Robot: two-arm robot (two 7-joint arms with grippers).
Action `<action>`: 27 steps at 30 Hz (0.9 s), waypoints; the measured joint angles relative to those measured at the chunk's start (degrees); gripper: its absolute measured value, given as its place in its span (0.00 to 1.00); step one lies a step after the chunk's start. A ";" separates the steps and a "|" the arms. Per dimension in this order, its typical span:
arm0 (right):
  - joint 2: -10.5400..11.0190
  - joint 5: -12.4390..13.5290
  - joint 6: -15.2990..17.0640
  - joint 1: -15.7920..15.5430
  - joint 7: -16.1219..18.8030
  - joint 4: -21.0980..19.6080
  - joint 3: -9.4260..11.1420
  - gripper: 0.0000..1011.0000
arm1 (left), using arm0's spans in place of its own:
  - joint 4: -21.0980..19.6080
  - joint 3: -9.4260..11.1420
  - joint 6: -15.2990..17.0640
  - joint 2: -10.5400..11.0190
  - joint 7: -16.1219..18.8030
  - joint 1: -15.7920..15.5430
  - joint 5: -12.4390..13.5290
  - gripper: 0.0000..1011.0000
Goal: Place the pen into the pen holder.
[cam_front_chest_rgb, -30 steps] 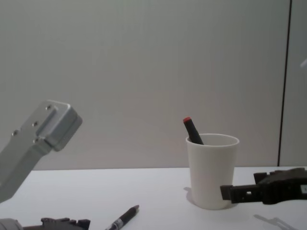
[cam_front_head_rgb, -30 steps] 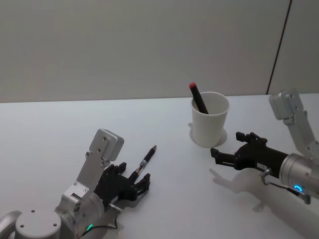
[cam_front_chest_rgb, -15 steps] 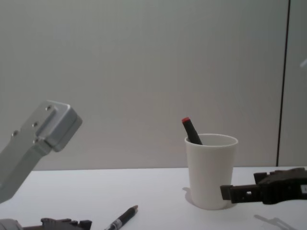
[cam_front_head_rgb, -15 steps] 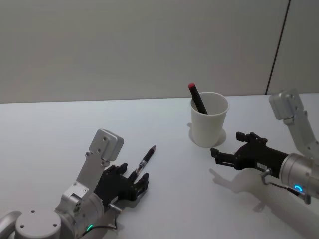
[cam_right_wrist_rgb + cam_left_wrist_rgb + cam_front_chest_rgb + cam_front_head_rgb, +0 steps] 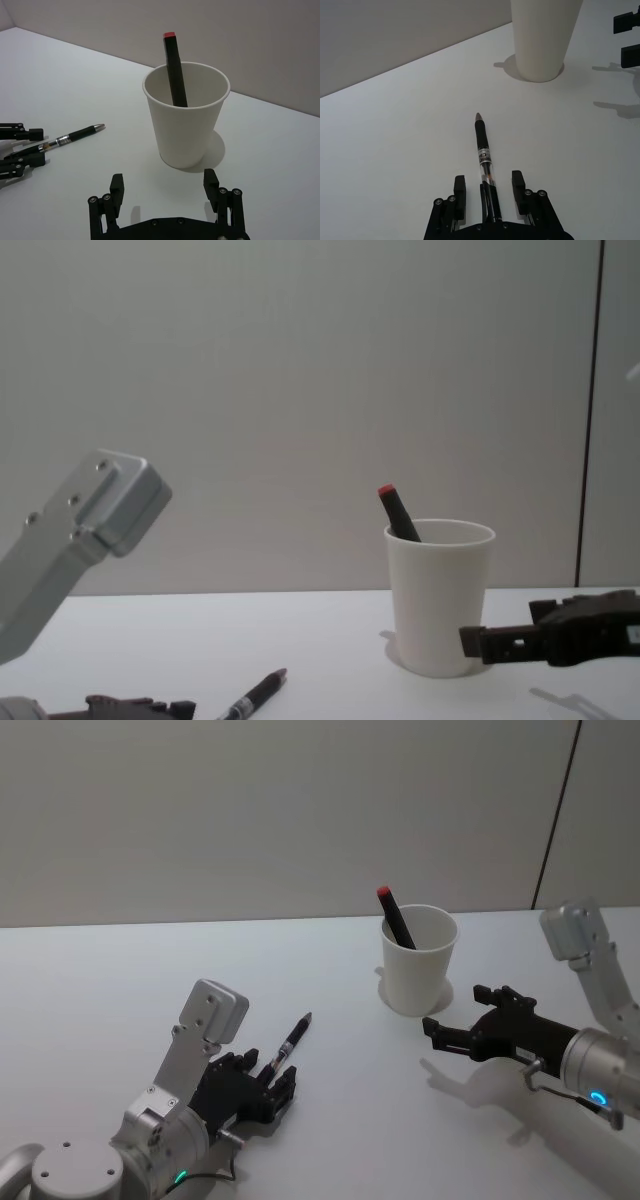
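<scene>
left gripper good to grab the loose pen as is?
Probably yes: the left gripper is open, the pen lies with its rear end between the jaws, and nothing is in the way.

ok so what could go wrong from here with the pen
The open left hand straddles just the pen's rear end; gripped there, it may pivot or slip when lifted. The cup holds a leaning marker, so the pen could strike it or tip the cup. The open right hand sits near the cup and might nudge it.
</scene>
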 joint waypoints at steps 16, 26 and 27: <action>0.00 0.00 0.00 0.00 0.00 0.00 0.00 0.99 | 0.05 0.00 0.01 0.00 0.06 0.00 0.00 0.45; 0.00 0.00 0.00 0.00 0.00 0.00 0.00 0.99 | 0.05 0.00 0.02 0.00 0.06 0.00 0.00 0.39; 0.00 0.00 0.00 0.00 0.00 0.00 0.00 0.99 | 0.05 -0.01 0.02 0.00 0.06 0.00 0.00 0.38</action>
